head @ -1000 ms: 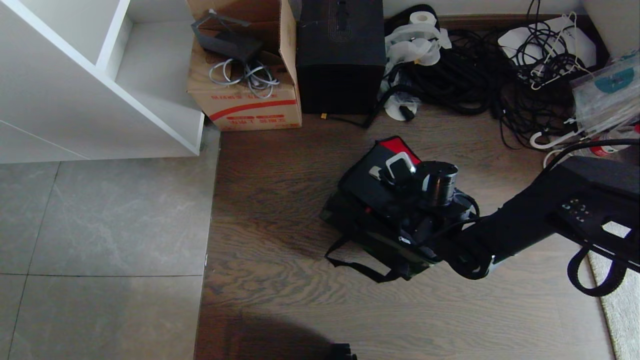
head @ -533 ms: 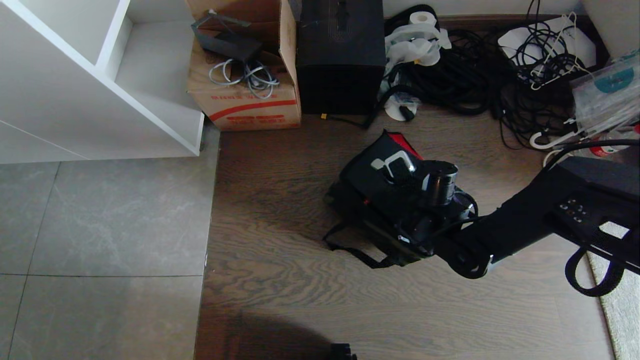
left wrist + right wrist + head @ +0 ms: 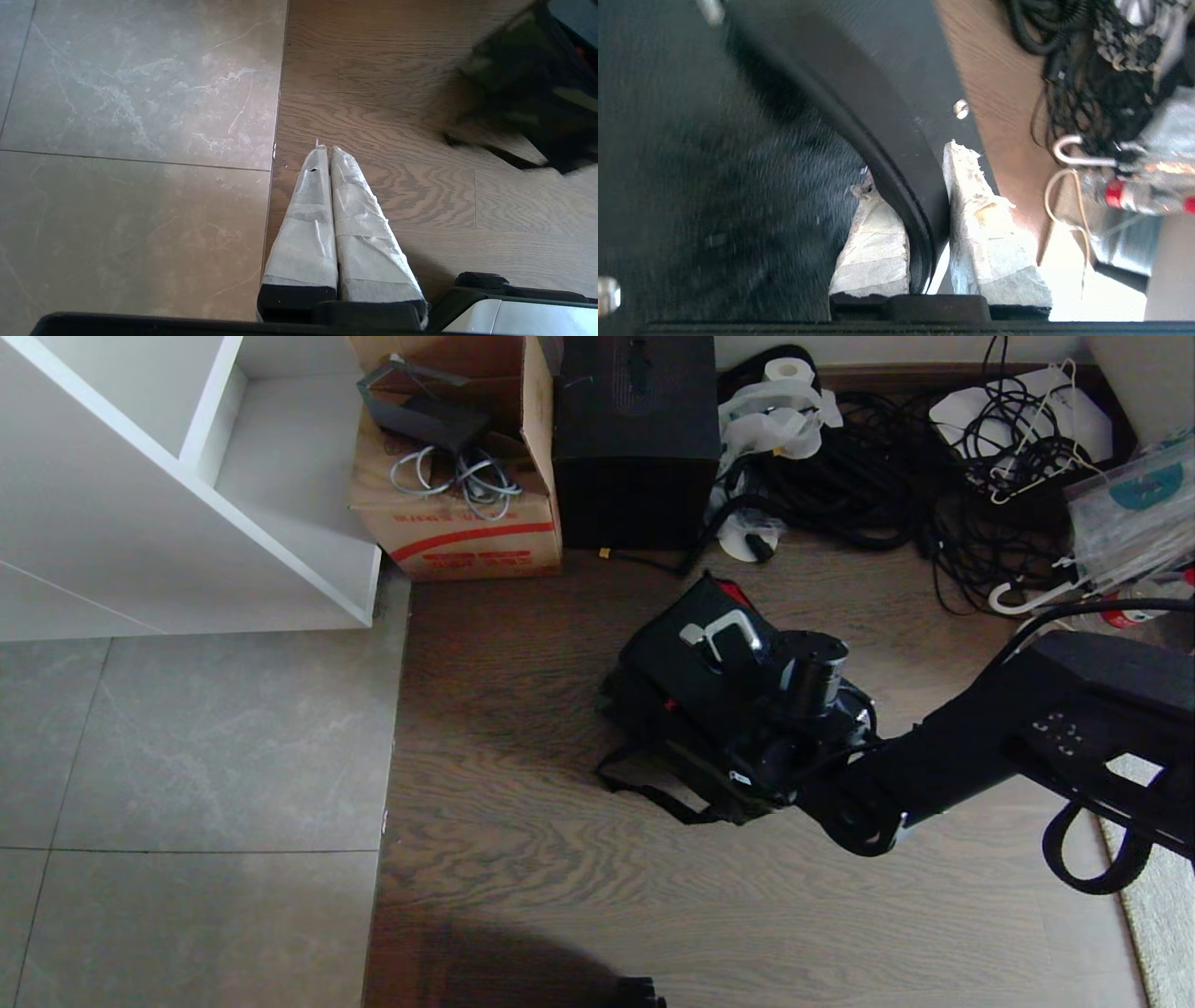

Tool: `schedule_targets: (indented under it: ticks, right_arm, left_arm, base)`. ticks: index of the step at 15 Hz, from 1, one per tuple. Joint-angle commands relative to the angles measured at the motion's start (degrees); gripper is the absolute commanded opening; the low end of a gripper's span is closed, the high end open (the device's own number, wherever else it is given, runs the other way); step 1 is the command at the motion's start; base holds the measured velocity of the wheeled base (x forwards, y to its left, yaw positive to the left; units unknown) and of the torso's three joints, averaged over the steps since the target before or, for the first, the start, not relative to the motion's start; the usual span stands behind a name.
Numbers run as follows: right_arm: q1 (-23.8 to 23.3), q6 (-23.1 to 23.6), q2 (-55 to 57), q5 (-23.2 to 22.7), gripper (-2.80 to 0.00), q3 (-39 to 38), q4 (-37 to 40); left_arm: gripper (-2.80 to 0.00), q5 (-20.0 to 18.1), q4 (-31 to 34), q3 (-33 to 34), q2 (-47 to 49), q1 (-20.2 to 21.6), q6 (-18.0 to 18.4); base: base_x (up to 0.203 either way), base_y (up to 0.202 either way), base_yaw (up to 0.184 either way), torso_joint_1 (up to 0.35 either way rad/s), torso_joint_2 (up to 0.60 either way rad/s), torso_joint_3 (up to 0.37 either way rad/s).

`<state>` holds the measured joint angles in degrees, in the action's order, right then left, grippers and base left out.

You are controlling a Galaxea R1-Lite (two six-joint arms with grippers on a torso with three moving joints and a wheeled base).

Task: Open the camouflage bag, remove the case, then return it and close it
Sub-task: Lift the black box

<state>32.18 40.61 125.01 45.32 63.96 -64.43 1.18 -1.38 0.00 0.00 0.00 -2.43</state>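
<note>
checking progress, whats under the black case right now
The camouflage bag lies under the case, which the right gripper grips by its handle. The bag's interior is covered.

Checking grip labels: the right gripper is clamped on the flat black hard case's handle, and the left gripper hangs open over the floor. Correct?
Not quite. The left gripper is shut, its taped fingers pressed together, as the left wrist view shows. The right gripper is indeed clamped on the flat black hard case's handle.
</note>
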Motion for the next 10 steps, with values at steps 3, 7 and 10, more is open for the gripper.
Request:
schedule_targets:
  ticks: [3,7,10]
  right_arm:
    - [0.1,0.4,-0.6,-0.2,-2.80,0.3,0.2]
    - [0.1,0.4,-0.8,-0.1,-2.80,-0.3,0.0]
    - [0.1,0.4,-0.9,-0.1,-2.80,-0.6,0.1]
  left_arm:
    - [-2.80,0.0,0.0,0.5,0.0,0.0,0.0]
    - [-2.80,0.0,0.0,0.5,0.0,0.0,0.0]
    - [-2.80,0.0,0.0,0.5,0.0,-0.1,0.0]
  base:
    - [0.000,0.000,0.000,0.000,0.00,0.000]
    - [0.000,0.000,0.000,0.000,0.00,0.000]
    - [0.000,0.000,0.000,0.000,0.00,0.000]
